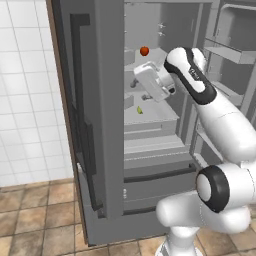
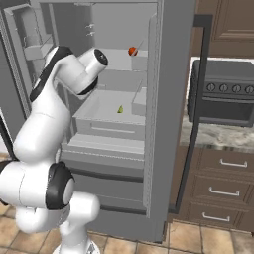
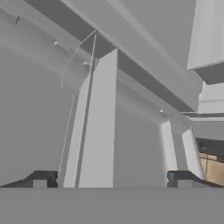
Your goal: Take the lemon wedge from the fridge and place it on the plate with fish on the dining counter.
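Fridge (image 1: 95,125) stands w/ both doors swung wide, interior shelves exposed. In left base view the gripper (image 1: 139,90) sits inside the fridge cavity at mid-height, arm's white wrist reaching in from about 4 o'clock. Hand view shows the two dark finger tips (image 3: 40,179) far apart at the bottom corners, jaws spread wide, nothing between them but grey fridge panels and shelf edges; claw empty. Lemon wedge (image 1: 139,110), tiny yellow-green, lies on the lower wide shelf (image 1: 155,116), at approx 6 o'clock from the gripper, near but not touching it. In right base view the same lemon wedge (image 2: 120,109) rests near the middle of that shelf (image 2: 106,106), at roughly 5 o'clock from the wrist end. Small red-orange round fruit (image 1: 144,51) sits on the shelf above, approx 12 o'clock from the gripper; in right base view it (image 2: 132,51) shows at about 1 o'clock from the lemon. Right of the fridge in right base view: dark stove (image 2: 223,96) over brown cabinets (image 2: 221,191) w/ bar pulls. White tiled wall (image 1: 25,100) at 9 o'clock of left base view, brown tile floor (image 1: 35,220) below.
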Controlling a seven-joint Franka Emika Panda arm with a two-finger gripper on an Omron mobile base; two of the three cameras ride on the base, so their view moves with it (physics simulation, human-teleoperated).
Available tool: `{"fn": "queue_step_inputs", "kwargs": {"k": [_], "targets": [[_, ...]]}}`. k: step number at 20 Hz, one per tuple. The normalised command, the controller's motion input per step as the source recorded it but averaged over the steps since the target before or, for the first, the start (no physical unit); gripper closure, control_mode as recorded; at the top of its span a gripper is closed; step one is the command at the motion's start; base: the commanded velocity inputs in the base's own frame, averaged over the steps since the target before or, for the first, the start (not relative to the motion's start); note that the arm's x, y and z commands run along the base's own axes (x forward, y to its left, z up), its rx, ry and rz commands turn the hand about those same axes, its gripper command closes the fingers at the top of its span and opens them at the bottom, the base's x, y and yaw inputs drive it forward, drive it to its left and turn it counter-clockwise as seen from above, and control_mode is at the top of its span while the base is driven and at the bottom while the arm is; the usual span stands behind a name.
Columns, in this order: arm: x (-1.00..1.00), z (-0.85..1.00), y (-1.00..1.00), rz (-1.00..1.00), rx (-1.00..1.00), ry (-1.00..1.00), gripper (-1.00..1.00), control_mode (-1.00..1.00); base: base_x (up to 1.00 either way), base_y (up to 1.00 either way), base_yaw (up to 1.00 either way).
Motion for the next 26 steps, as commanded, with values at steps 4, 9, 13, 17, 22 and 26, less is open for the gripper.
{"fn": "queue_step_inputs", "kwargs": {"k": [4,9,13,17,22,26], "targets": [[0.48,-0.05,0.52,0.16,0.04,0.00,-1.00,-1.00,0.00,0.00,0.00],[0.32,-0.06,0.83,0.15,0.04,0.00,-1.00,-1.00,0.00,0.00,0.00],[0.05,-0.11,1.00,0.17,0.00,0.00,-1.00,-1.00,0.00,0.00,0.00],[0.00,-0.14,1.00,0.12,0.00,0.00,-1.00,-1.00,0.00,0.00,0.00],[-0.32,-0.16,1.00,0.05,0.03,-0.17,-1.00,-1.00,0.00,0.00,0.00],[-0.67,-0.09,0.66,0.00,0.00,-0.26,-1.00,-1.00,0.00,0.00,0.00]]}}
